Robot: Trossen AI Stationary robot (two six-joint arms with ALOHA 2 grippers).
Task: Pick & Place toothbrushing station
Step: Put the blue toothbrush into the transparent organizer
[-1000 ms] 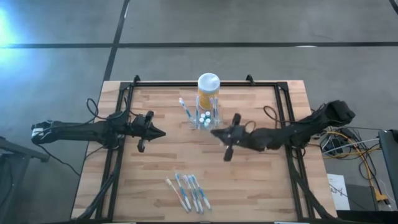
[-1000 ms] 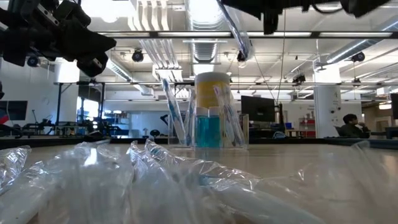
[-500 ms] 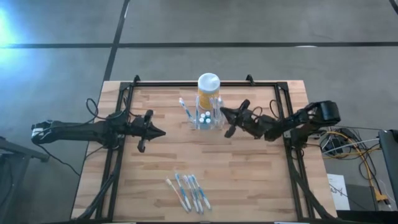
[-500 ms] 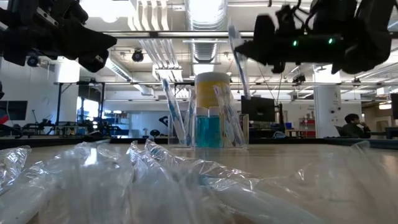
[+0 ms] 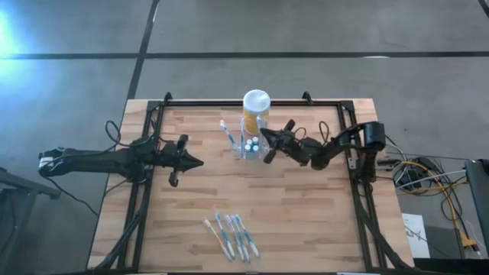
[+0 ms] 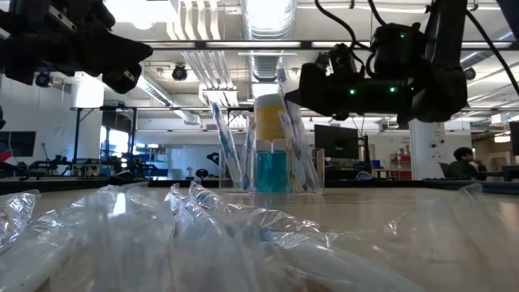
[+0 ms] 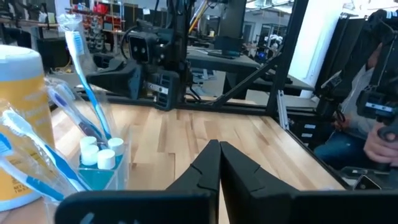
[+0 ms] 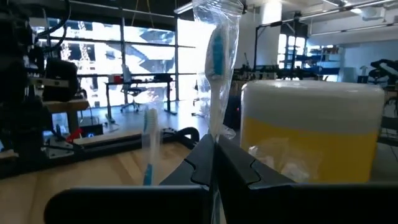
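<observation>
The clear holder (image 5: 252, 145) stands on the wood with several toothbrushes and blue white-capped tubes in its slots; it also shows in the low view (image 6: 272, 172) and the left wrist view (image 7: 93, 165). The yellow jar with a white lid (image 5: 256, 105) stands just behind it. My right gripper (image 5: 264, 137) is at the holder's right side, shut on a toothbrush in a clear wrapper (image 8: 216, 43). My left gripper (image 5: 197, 162) is shut and empty, above the table left of the holder. My right gripper pinches the wrapped toothbrush's handle (image 8: 213, 127) between its two fingers. The fingers come level from the table's right and lie across the brush. The bristle end (image 8: 216, 37) stands up above the fingers; the lower end is hidden, so whether it is in the holder cannot be told.
Several wrapped toothbrushes (image 5: 231, 235) lie near the table's near edge; their clear wrappers (image 6: 162, 235) fill the low view's foreground. A black frame (image 5: 153, 114) runs around the table. A person (image 6: 462, 162) sits in the room behind.
My right gripper has gone toward the table's far edge and the holder, and down, carrying the wrapped toothbrush. The brush, slanted high above the holder before, now stands more upright close by the holder and the jar.
</observation>
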